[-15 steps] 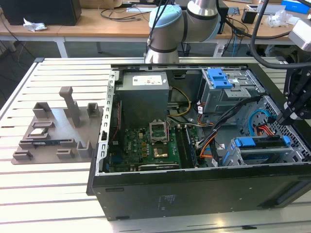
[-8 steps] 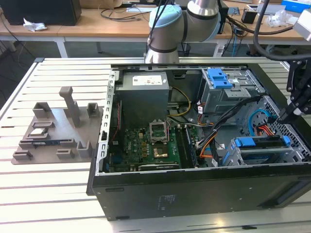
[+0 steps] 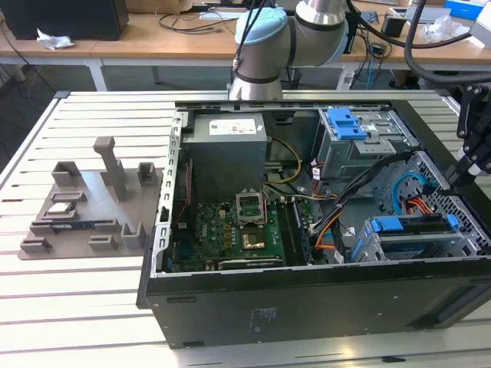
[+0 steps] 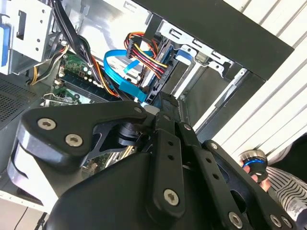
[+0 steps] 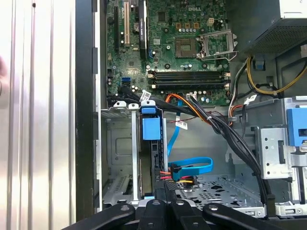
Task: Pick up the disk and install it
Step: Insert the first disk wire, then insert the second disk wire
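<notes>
Gripper (image 5: 163, 190), black, with bolted link arms, sits at the near end of the disk (image 5: 149, 128) in the first wrist view. It is shut and not clamped on the disk.

1. Disk: a flat drive in a blue plastic carrier bracket. It stands on edge in the grey metal drive bay (image 5: 117, 143), with the blue tab of the bracket at the bay mouth. In the exterior view the disk (image 3: 410, 227) lies at 4 o'clock inside the open black computer case (image 3: 307, 307).
2. Cables: a flat blue data cable (image 5: 192, 165) and a red, yellow and black power lead (image 5: 178, 176) run just beside the disk.
3. Green motherboard (image 3: 230, 234): at 8 o'clock in the case, with the bare processor socket (image 3: 251, 205) near its middle.
4. Grey power supply box (image 3: 228, 157): at 11 o'clock in the case.
5. Grey metal drive cage with a blue handle (image 3: 347, 126): at 1 o'clock in the case.
6. Slatted white worktop (image 3: 84, 307): carries the case. A grey plastic fixture tray (image 3: 84, 207) lies at 9 o'clock from the case, near its wall.
</notes>
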Tool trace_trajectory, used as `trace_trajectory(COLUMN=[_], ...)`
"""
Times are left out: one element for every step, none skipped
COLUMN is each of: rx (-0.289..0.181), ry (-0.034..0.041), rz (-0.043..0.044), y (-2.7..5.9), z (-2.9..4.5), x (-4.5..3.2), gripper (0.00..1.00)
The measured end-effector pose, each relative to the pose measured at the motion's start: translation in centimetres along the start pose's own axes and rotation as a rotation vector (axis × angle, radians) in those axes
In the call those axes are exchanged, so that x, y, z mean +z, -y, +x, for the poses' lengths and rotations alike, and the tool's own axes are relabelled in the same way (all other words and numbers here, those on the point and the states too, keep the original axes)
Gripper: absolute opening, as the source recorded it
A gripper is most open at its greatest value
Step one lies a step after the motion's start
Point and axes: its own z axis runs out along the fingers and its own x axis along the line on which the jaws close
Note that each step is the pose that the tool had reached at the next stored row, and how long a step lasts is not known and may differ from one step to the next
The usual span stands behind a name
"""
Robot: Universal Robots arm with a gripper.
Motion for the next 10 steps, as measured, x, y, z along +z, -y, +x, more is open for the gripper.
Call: trace_trajectory(rx=[0.0,0.0,0.0,0.0,0.0,0.0,0.0,0.0,0.0,0.0], ry=[0.0001,0.0003,0.0004,0.0005,0.0007,0.0008,0.001,0.0011,0.0011,0.0011], rz=[0.0,0.0,0.0,0.0001,0.0001,0.0001,0.0,0.0,0.0001,0.0], y=[0.0,0.0,0.0,0.0,0.0,0.0,0.0,0.0,-0.18,-0.49], z=[0.0,0.0,0.0,0.0,0.0,0.0,0.0,0.0,-0.15,-0.39], x=[0.0,0.0,0.0,0.0,0.0,0.0,0.0,0.0,0.13,0.29], gripper=[0.11,0.11,0.11,0.11,0.11,0.11,0.11,0.11,0.11,0.11])
